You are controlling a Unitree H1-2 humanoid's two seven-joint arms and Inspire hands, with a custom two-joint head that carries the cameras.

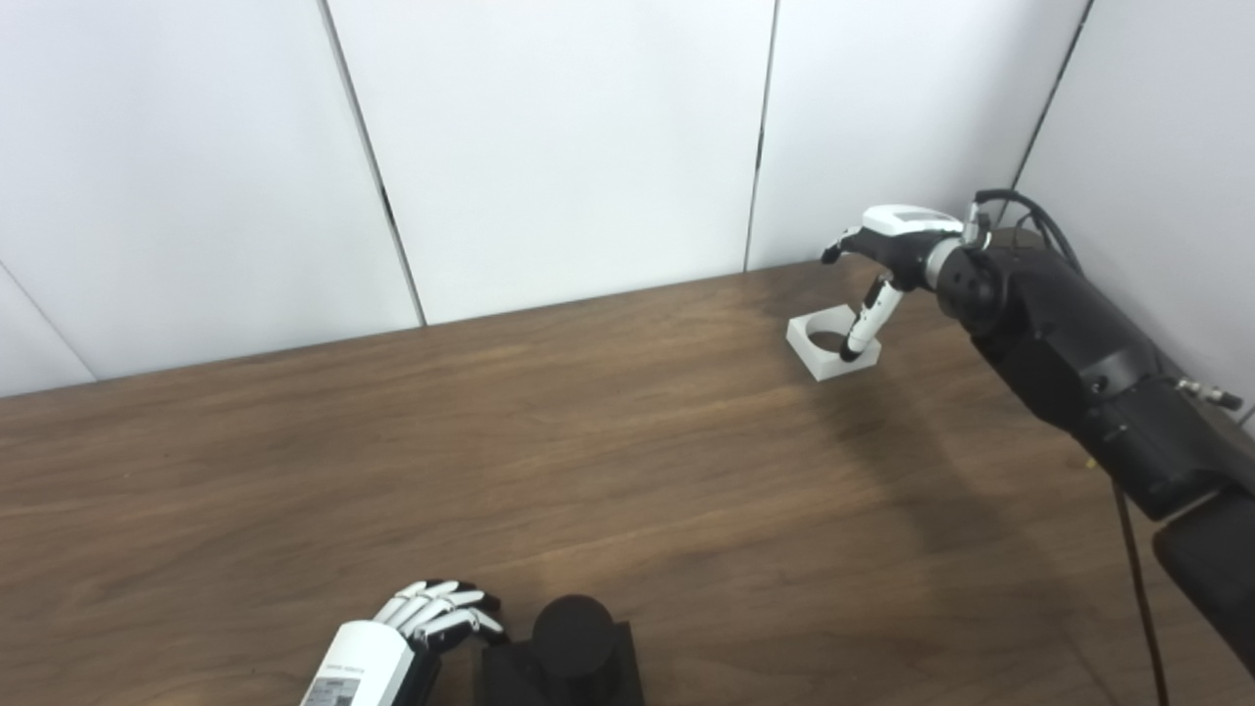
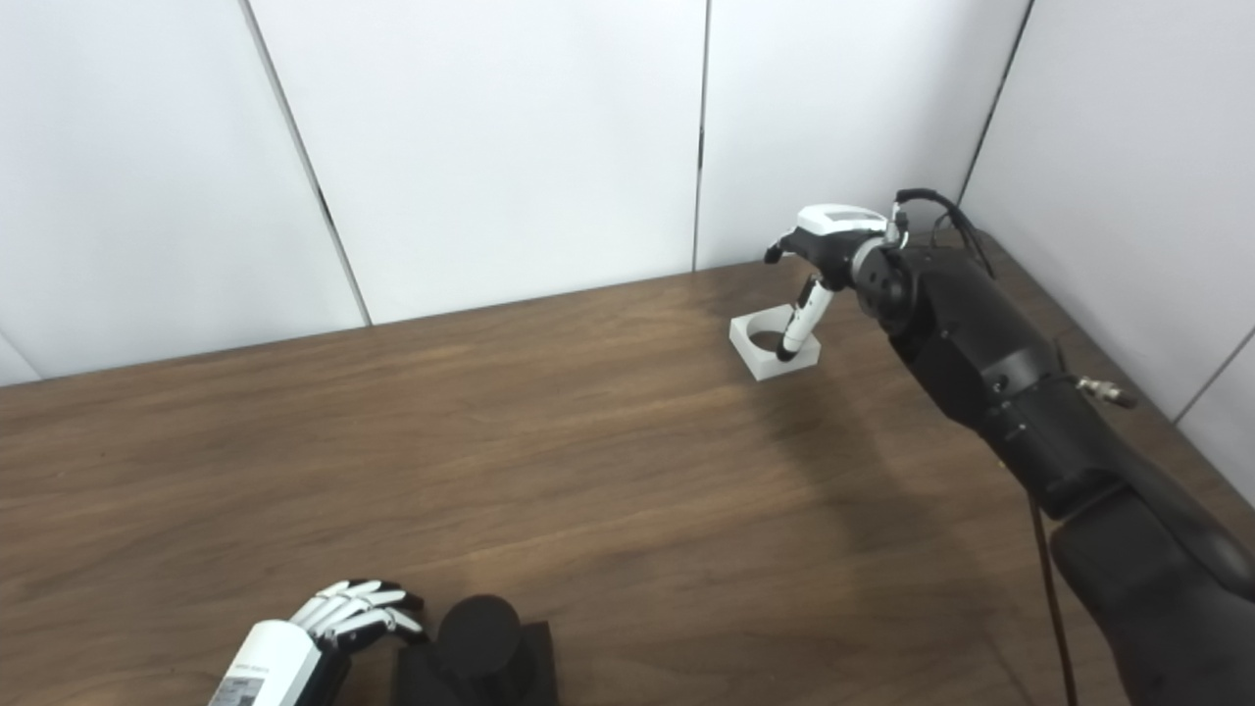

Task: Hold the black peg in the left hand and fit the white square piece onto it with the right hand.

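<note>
Here the right hand [image 2: 828, 235] dips spread fingers [image 2: 796, 328] into the white square piece [image 2: 770, 348], gripping nothing; left hand [image 1: 431, 618] open beside black peg [image 1: 572, 632].

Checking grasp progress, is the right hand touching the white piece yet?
Cannot tell. In both eye views a finger of the right hand reaches down over the white piece near its hole, but neither shows contact or a gap plainly.
</note>
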